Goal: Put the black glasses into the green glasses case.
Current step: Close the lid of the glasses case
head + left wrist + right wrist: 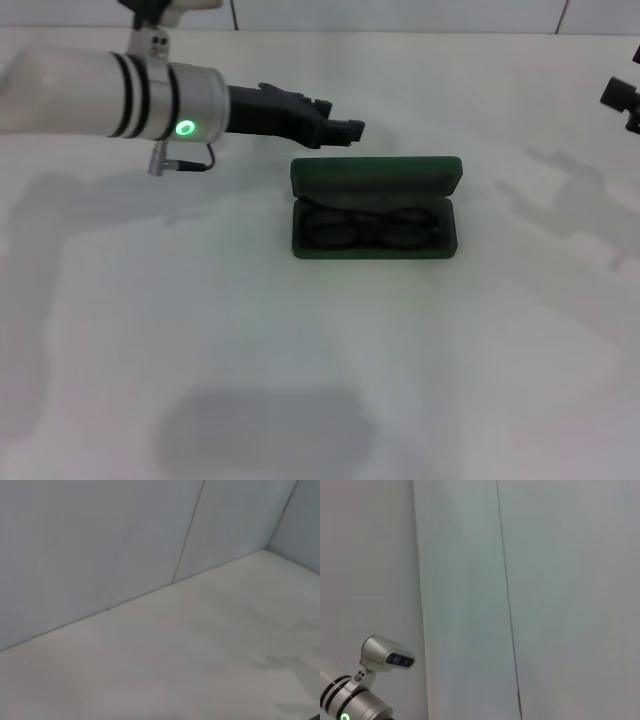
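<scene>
Hovering over the table (330, 380) near the middle, the left gripper (335, 128) is reaching rightward, its dark fingers (345, 129) partly open and pinching nothing. Its tip is sitting just beyond the far left corner of the green glasses case (375, 205), apart from it.

The case is lying open in the middle of the table, its long axis running left to right, lid standing up along the far edge. The black glasses (368, 228) are lying inside the tray, lenses side by side along that same axis.

At the far right edge, only a sliver of the right gripper (622, 100) is showing, well apart from the case; its fingers cannot be told.

Judgement: the left arm is the nearer one, the case lying to the near right of its fingers; placement is looking done, lid still up.
</scene>
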Motion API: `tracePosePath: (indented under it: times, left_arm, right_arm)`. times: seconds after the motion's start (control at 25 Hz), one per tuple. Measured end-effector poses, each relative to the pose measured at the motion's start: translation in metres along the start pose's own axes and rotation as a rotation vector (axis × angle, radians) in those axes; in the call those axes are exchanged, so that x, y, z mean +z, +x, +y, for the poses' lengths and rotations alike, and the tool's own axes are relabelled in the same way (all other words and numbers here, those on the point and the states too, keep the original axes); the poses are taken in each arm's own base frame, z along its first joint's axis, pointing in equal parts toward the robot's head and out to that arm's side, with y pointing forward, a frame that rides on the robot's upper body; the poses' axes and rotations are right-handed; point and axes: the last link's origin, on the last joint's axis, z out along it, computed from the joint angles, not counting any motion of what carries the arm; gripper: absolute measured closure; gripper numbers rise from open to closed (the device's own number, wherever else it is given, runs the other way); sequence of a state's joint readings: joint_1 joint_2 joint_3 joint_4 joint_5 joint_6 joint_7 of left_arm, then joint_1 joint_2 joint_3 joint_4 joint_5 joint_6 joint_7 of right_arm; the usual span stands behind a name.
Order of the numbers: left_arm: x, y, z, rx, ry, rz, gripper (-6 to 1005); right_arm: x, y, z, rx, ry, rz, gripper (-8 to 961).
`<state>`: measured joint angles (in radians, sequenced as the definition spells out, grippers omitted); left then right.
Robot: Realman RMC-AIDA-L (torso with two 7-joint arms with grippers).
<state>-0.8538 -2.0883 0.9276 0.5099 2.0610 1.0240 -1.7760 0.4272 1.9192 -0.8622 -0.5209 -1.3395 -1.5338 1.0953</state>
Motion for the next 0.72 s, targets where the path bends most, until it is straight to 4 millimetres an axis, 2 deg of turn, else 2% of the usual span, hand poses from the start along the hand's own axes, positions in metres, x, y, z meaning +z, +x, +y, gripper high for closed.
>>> tracePosePath:
  times: [0.2,0.32,0.72]
  left_arm:
    - [0.006,0.003,0.005,0.019,-0.017,-0.019,409]
    - [0.006,0.002,0.010,0.016,-0.050,-0.026,409]
    - [0.006,-0.007,0.022,0.023,-0.122,-0.066,409]
  right_arm:
    - [0.002,0.005,0.002,0.007,0.005,0.020,296]
    - [0.003,0.008,0.003,0.014,0.006,0.028,237]
    - [0.006,0.007,0.000,0.007,0.011,0.036,237]
